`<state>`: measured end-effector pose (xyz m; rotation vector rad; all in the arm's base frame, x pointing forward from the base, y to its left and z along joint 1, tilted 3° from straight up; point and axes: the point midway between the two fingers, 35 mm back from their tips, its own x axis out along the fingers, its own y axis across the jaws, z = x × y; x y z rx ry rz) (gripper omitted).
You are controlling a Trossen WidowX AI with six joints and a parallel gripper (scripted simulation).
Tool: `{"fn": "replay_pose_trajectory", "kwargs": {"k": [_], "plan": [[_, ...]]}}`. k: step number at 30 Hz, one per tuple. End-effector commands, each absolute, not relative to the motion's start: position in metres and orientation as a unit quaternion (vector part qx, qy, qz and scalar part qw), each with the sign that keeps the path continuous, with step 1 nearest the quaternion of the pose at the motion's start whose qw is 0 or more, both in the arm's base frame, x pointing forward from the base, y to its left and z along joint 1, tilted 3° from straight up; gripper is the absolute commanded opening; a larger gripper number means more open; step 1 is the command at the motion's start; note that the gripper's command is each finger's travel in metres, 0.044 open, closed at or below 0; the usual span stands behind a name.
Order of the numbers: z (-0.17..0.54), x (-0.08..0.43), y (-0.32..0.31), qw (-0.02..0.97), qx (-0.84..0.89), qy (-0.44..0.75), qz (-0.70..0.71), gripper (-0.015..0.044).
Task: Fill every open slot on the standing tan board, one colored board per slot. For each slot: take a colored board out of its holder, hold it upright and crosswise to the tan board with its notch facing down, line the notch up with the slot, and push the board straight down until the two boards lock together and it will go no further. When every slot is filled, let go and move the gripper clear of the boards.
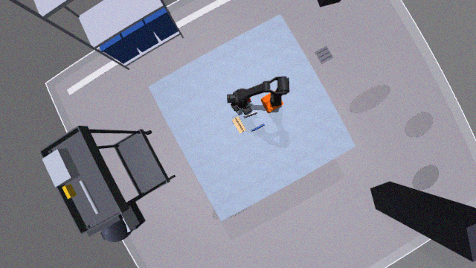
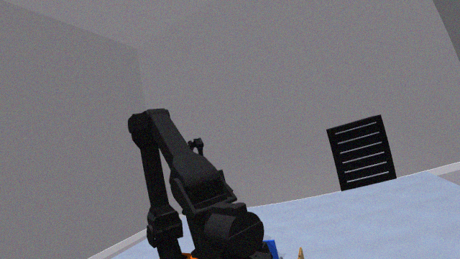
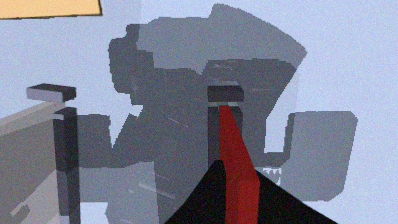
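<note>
Hand (image 1: 243, 112) (image 3: 227, 168) is nearly closed and has hold of the red board (image 3: 241, 195); in the wrist view, this board stands at its holder (image 3: 225, 93), right of the white board (image 3: 25, 150).

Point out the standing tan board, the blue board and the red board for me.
standing tan board (image 1: 239, 125) (image 2: 301, 254) (image 3: 47, 8): top, face; exterior, upper tip; wrist, corner area.
blue board (image 1: 257, 127) (image 2: 272, 247): top, upper edge; exterior, upper part.
red board (image 1: 248, 100) (image 3: 236, 155): top, small visible bit; wrist, long edge.
</note>
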<state>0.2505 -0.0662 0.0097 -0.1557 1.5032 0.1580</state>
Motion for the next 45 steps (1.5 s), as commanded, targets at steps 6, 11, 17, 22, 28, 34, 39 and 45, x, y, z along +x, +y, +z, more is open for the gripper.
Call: {"fn": "replay_pose_trajectory", "kwargs": {"k": [6,11,17,22,28,34,39,45], "plan": [[0.027,0.251,-0.067,0.728,-0.071,0.679,0.07,0.0],[0.036,0.251,-0.067,0.728,-0.071,0.679,0.07,0.0],[0.047,0.25,-0.067,0.728,-0.071,0.679,0.07,0.0],[0.057,0.249,-0.067,0.728,-0.071,0.679,0.07,0.0],[0.069,0.249,-0.067,0.728,-0.071,0.679,0.07,0.0],[0.082,0.248,-0.067,0.728,-0.071,0.679,0.07,0.0],[0.094,0.247,-0.068,0.728,-0.071,0.679,0.07,0.0],[0.107,0.246,-0.068,0.728,-0.071,0.679,0.07,0.0]]}}
